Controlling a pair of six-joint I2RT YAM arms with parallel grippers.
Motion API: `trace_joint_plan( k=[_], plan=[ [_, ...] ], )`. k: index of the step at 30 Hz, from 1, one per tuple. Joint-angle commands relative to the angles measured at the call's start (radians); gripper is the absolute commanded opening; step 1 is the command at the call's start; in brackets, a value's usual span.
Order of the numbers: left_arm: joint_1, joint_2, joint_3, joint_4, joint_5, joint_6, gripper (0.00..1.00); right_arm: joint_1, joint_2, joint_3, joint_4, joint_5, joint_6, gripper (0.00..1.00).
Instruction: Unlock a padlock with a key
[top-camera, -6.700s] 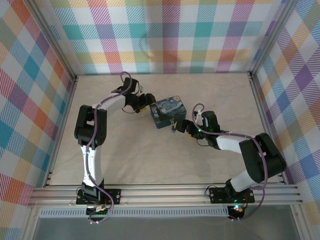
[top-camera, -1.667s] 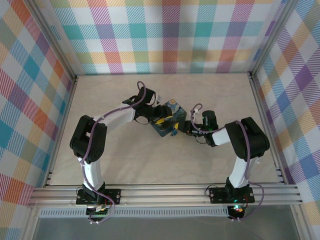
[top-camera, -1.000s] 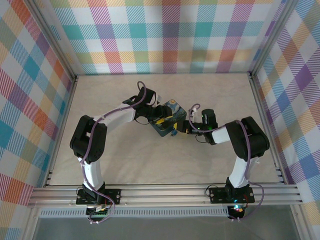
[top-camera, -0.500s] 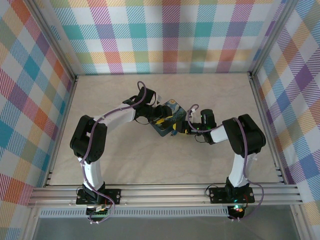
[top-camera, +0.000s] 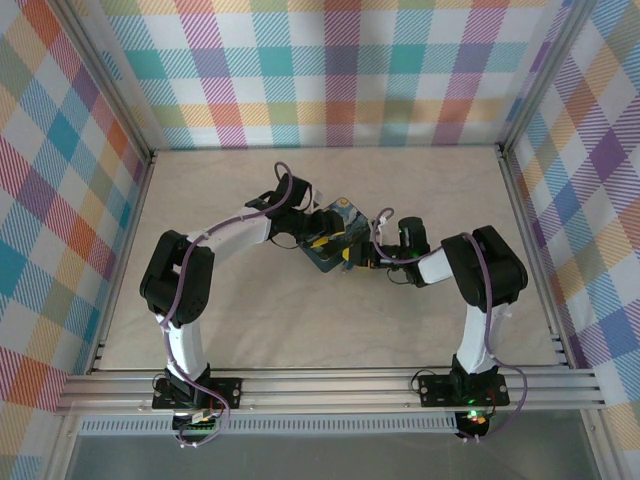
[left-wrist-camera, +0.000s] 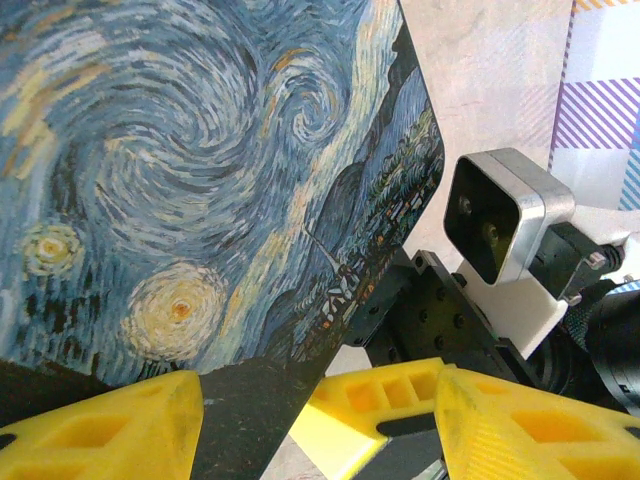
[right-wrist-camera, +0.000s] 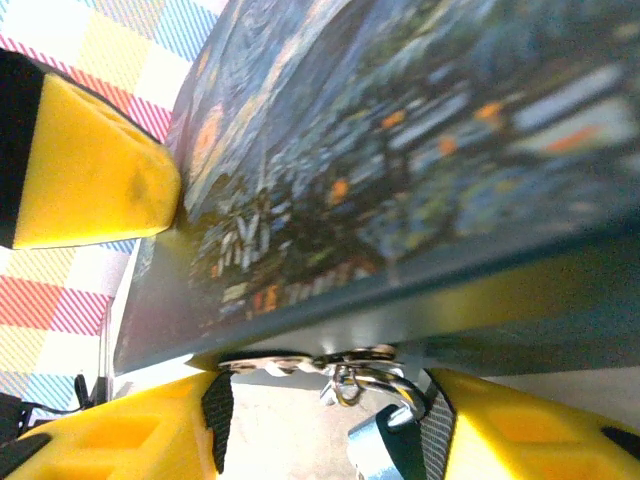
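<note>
Overhead, both arms meet at the painted tin (top-camera: 343, 214) in the middle of the table (top-camera: 250, 320). The left gripper (top-camera: 318, 241) sits over the tin's near-left corner and the right gripper (top-camera: 358, 260) sits low at its near-right edge. From the left wrist, the yellow fingers stand apart, one finger (left-wrist-camera: 110, 430) against the tin's dark side and the other clear of it. It looks to be bracing rather than clamping, and it should press firmly enough that the tin cannot slide. From the right wrist, the padlock (right-wrist-camera: 372, 458) hangs under the tin's edge by its silvery shackle (right-wrist-camera: 372, 388). It sits between the right jaws, which are apart and not closed on it. The key is too small or too hidden to make out, so I cannot tell whether it is seated. The step appears to be lining up the right jaws to grip the padlock, which calls for small, slow corrections and no sideways push on the dangling lock. No brand or lettering is legible; the tin carries a swirling starry-night painting.
</note>
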Motion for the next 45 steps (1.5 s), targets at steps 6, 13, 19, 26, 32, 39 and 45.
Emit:
trace_joint_plan(
  k=[6,13,19,26,32,39,45],
  plan=[
    [-0.009,0.02,0.002,-0.004,-0.012,-0.003,0.63,0.013,0.01,-0.013,0.097,-0.031,-0.008,0.47],
    [-0.01,0.02,0.008,-0.008,-0.012,-0.001,0.63,0.013,-0.006,-0.019,0.051,-0.021,-0.04,0.39],
    [-0.009,0.02,0.005,-0.007,-0.013,-0.001,0.63,0.012,-0.009,-0.031,0.044,-0.014,-0.05,0.31],
    [-0.009,0.019,0.004,-0.008,-0.013,-0.001,0.63,0.012,-0.014,-0.036,0.038,-0.005,-0.055,0.23],
    [-0.009,0.014,0.002,-0.007,-0.014,-0.001,0.63,0.011,-0.021,-0.042,0.035,-0.001,-0.061,0.19],
    [-0.01,0.014,-0.001,-0.007,-0.015,-0.001,0.63,0.01,-0.035,-0.051,0.003,0.01,-0.077,0.18],
    [-0.008,0.017,0.002,-0.006,-0.016,-0.001,0.63,-0.002,-0.062,-0.074,0.001,0.01,-0.077,0.23]
  ],
)
